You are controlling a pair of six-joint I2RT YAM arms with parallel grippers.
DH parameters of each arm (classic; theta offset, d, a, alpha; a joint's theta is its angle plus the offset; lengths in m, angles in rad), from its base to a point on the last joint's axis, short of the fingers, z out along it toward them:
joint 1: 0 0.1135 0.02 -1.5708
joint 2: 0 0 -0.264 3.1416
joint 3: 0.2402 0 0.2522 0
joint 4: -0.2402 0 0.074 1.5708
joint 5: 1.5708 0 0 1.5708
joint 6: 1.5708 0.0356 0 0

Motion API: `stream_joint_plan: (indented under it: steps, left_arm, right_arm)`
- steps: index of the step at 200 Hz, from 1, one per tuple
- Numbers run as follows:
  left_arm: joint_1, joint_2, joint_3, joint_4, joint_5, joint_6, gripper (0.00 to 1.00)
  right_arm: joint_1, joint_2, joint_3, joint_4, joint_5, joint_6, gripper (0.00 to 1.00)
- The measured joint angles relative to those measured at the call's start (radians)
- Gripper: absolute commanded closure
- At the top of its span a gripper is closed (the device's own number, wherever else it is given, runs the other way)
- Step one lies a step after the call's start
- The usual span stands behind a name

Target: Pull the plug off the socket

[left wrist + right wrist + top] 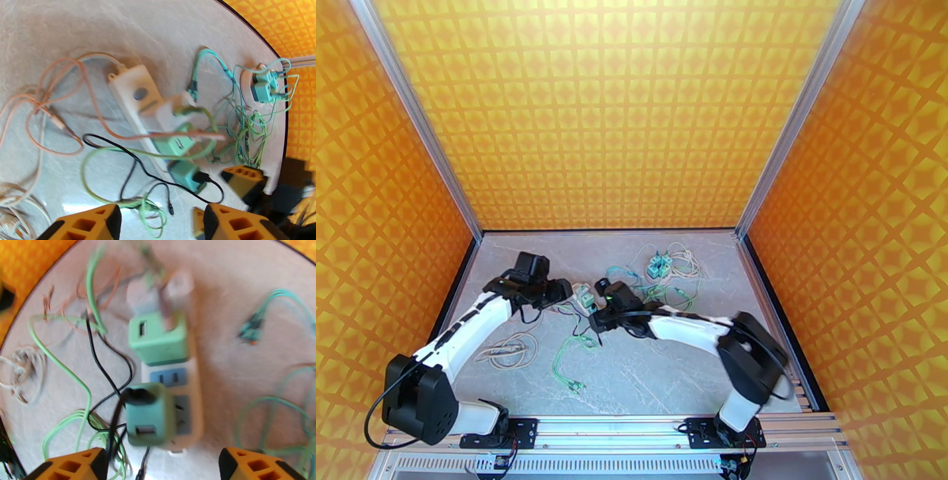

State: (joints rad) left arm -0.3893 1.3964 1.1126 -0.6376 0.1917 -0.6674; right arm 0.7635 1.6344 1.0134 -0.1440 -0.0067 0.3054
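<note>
Grey table [671, 371] between orange walls [632, 118], and nearest us the right fingers [252, 465] stand wide apart, empty, just short of the green plug [150, 419] sitting on the white strip [193, 398], while the left fingers [91, 225] hover parted, gripping nothing, on the strip's other side.

One white power strip [195, 392] carries three plugs: one light green plug [158, 336], one dark green plug [148, 419], one white plug [158, 295]. Elsewhere, two teal plugs [260, 91]. One black cable [91, 346]; green cables [91, 279] too tangled to count.
</note>
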Motion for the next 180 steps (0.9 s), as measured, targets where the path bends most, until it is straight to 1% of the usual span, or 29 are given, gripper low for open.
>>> stream_joint_plan:
  steps: [4, 7, 16, 57, 73, 113, 150, 180]
  left_arm:
    - [-0.014, -0.002, 0.0, 0.0, -0.011, -0.01, 0.43]
    - [-0.024, -0.003, 0.0, 0.0, -0.019, -0.013, 0.43]
    - [-0.052, -0.006, 0.0, 0.001, -0.04, -0.029, 0.44]
    - [-0.179, 0.013, 0.015, -0.006, -0.129, -0.103, 0.47]
    - [-0.242, 0.049, 0.044, -0.01, -0.167, -0.128, 0.52]
    - [-0.373, 0.144, 0.098, -0.009, -0.212, -0.167, 0.52]
    - [-0.437, 0.234, 0.182, -0.008, -0.224, -0.167, 0.52]
    - [-0.447, 0.302, 0.227, 0.003, -0.227, -0.166, 0.53]
  right_arm:
    - [-0.006, -0.016, -0.007, 0.003, 0.002, 0.012, 0.09]
    - [-0.013, -0.029, -0.013, 0.006, 0.005, 0.014, 0.05]
    - [-0.032, -0.061, -0.031, 0.015, 0.007, 0.034, 0.02]
    - [-0.086, -0.137, -0.088, 0.002, 0.065, 0.134, 0.02]
    - [-0.1, -0.168, -0.122, -0.005, 0.092, 0.178, 0.02]
    - [-0.146, -0.227, -0.169, -0.033, 0.15, 0.26, 0.02]
    - [-0.18, -0.249, -0.192, -0.063, 0.191, 0.313, 0.01]
    - [-0.19, -0.273, -0.222, -0.082, 0.199, 0.335, 0.02]
